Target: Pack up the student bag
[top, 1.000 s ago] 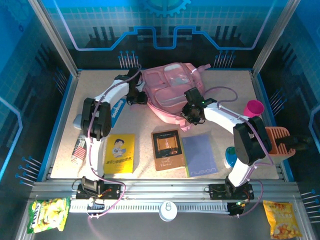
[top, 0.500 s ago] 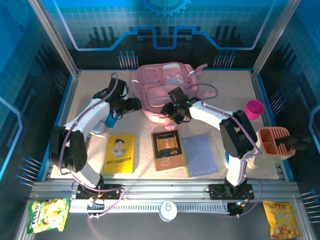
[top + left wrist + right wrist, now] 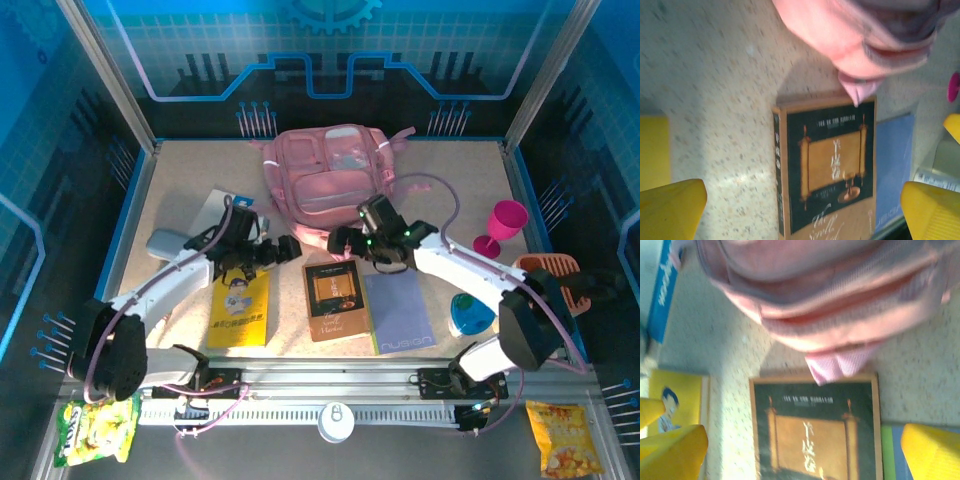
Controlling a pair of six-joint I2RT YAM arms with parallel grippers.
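The student bag (image 3: 325, 180) lies flat at the back middle of the table, pink with zip pockets and pale trim. In the wrist views its lower edge (image 3: 860, 40) (image 3: 825, 295) hangs over the top of the picture. My left gripper (image 3: 285, 247) (image 3: 802, 212) is open in front of the bag's left corner, holding nothing. Just right of it, my right gripper (image 3: 340, 240) (image 3: 802, 452) is open too and holds nothing. Both hover apart from the bag, above the far end of a brown and black book (image 3: 335, 300) (image 3: 830, 165) (image 3: 815, 430).
A yellow book (image 3: 240, 308) lies left of the brown one and a blue notebook (image 3: 400, 310) right of it. A grey pouch (image 3: 170, 243) and a white-blue book (image 3: 215, 205) lie at the left. A magenta goblet (image 3: 505, 225) and an orange holder (image 3: 550, 280) stand at the right.
Both grippers have drawn back from the bag toward the near side and come together over the brown book. Their jaws have opened wide.
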